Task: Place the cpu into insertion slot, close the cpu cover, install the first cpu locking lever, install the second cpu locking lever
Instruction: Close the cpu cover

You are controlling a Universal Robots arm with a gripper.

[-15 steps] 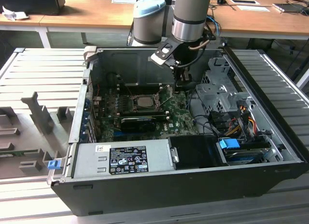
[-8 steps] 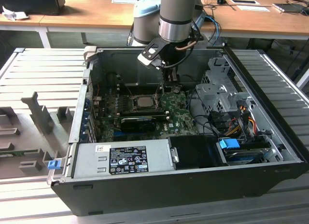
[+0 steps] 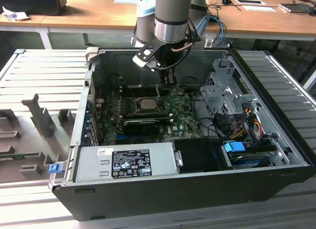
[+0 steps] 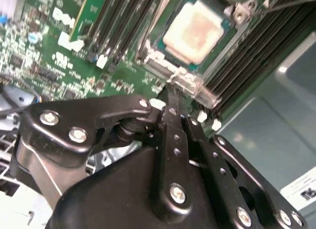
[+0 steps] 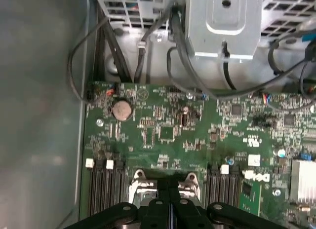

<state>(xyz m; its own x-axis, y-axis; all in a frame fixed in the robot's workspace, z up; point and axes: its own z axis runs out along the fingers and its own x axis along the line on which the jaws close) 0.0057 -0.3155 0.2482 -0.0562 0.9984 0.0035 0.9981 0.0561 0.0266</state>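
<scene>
- arm stands at upper centre of the exterior view, reaching into the open pc case, which sits on a slatted grey tabletop.
- hand hangs low over the green motherboard, centre of frame, just up and toward the exterior view's right of the socket.
- fingers are pressed together in both wrist views (can't tell if anything thin is caught between them).
- cpu sits flat in the insertion slot, pale metal top facing up. It's left of centre in the exterior view.
- second wrist view: cpu is seated square in the slot's dark frame, green rim showing round it. A shiny metal tab at the slot edge lies just past the fingertips.
- can't tell from these views whether the cover plate is down over the chip.
- first wrist view: 2 screw-held metal brackets flank the fingertips, with memory slots on both sides and a coin cell further up the board.
- a long black card lies just below the slot in the exterior view.
- power supply runs along the lower edge of the case, and a drive cage is at the exterior view's right.
</scene>
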